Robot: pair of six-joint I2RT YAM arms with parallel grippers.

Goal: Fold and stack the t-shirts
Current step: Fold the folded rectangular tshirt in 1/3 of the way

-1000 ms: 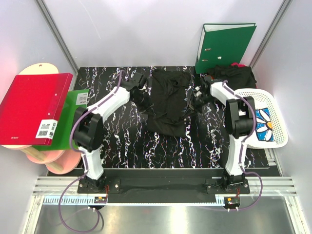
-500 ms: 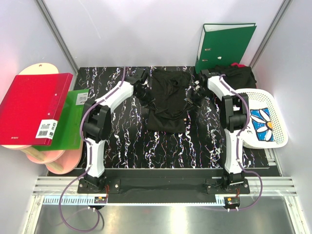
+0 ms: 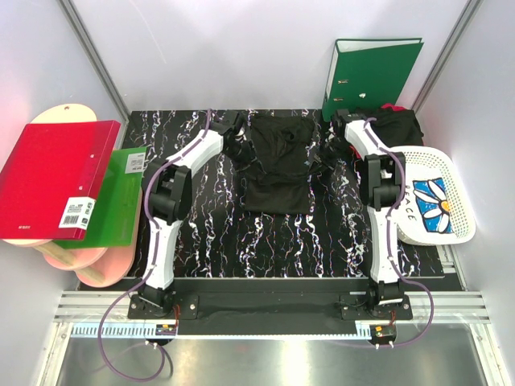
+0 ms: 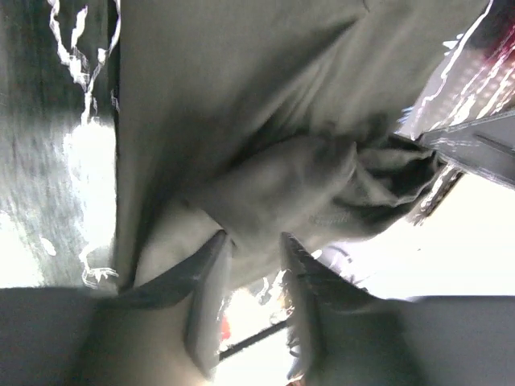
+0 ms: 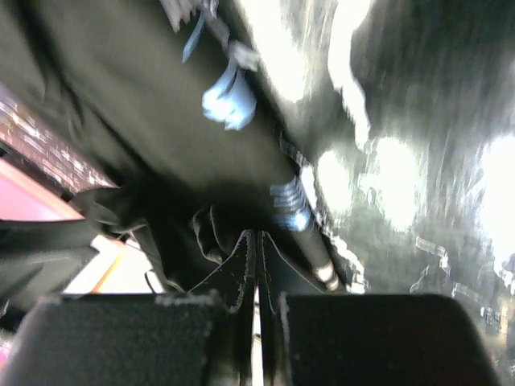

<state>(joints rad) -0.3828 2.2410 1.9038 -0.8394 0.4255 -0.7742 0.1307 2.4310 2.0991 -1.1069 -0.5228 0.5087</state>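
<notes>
Black marble-pattern table (image 3: 217,241). Green ring binder (image 3: 372,76) upright at back right, against the wall. White lattice basket (image 3: 457,186) at the table's right edge. Left of the table: red binder (image 3: 52,177) lying on a green folder (image 3: 121,205), with pink round boards (image 3: 96,265) underneath both.

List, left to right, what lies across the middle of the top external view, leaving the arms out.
red binder → flat green folder → black t-shirt → white basket
</notes>
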